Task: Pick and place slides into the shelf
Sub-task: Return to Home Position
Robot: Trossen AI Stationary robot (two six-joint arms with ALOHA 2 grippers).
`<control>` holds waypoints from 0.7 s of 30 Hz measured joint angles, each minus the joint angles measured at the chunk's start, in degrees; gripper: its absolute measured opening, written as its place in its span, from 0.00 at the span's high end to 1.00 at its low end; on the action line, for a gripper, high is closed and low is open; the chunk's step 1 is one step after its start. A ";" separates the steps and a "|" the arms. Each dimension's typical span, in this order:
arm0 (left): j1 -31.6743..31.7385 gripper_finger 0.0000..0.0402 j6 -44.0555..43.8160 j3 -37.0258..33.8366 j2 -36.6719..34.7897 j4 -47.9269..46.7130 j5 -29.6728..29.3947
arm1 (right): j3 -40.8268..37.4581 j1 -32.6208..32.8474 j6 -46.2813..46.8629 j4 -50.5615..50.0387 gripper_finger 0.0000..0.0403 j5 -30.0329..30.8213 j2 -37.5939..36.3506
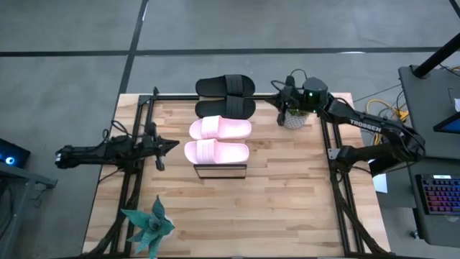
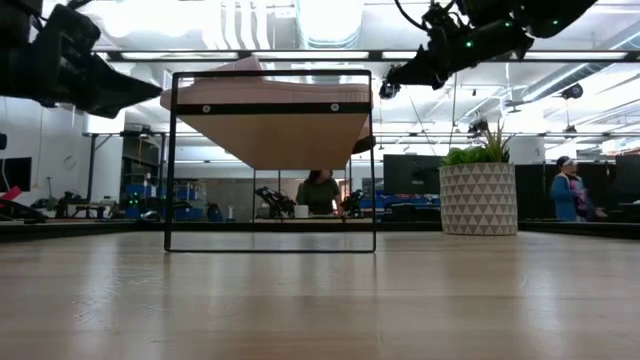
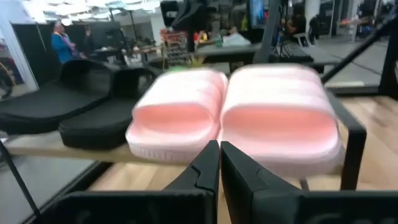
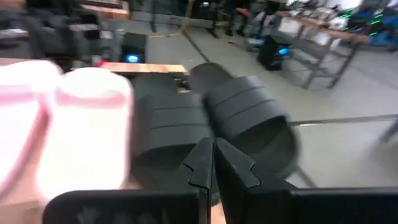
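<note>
Fronting a lit workshop [image 2: 120,195], the plank table [image 2: 320,300] bears the shelf [image 2: 280,140]; left tool [image 3: 219,144], right tool [image 4: 211,144] seemingly pressed together.

Items not under task, on and around the desk.
Wooden plank desk [image 1: 287,208]. Potted plant [image 1: 293,119] in white triangle-patterned pot, far right. Spiky green plant [image 1: 149,224] at near left corner. Backlit keyboard [image 1: 438,203] off the right edge. One person [image 2: 318,192] in the room beyond, a second person [image 2: 570,190] further right.
</note>
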 joint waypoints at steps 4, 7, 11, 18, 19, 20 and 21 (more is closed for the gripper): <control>0.02 1.00 1.80 -0.37 -0.56 0.91 0.11 | -4.67 3.85 3.26 3.15 0.98 -0.97 -2.39; 0.02 1.00 2.97 -0.35 -0.54 1.76 0.11 | -8.79 7.78 5.09 7.32 0.98 -0.63 -5.08; 0.02 1.00 2.99 -0.35 -0.56 1.82 0.11 | -14.43 13.38 5.61 10.25 0.98 3.86 -9.87; 0.02 1.00 3.75 -0.24 -0.56 2.13 0.11 | -25.28 18.60 10.30 10.56 0.98 7.19 -22.96; 0.02 1.00 4.22 -0.24 -0.53 2.37 0.12 | -26.96 19.40 12.07 10.88 0.98 6.90 -24.82; 0.02 1.00 4.52 -0.24 -0.52 2.69 0.12 | -28.54 20.30 13.59 11.30 0.98 6.86 -26.62; 0.02 1.00 4.55 -0.23 -0.55 3.01 0.13 | -29.97 21.40 14.39 11.70 0.98 6.93 -28.27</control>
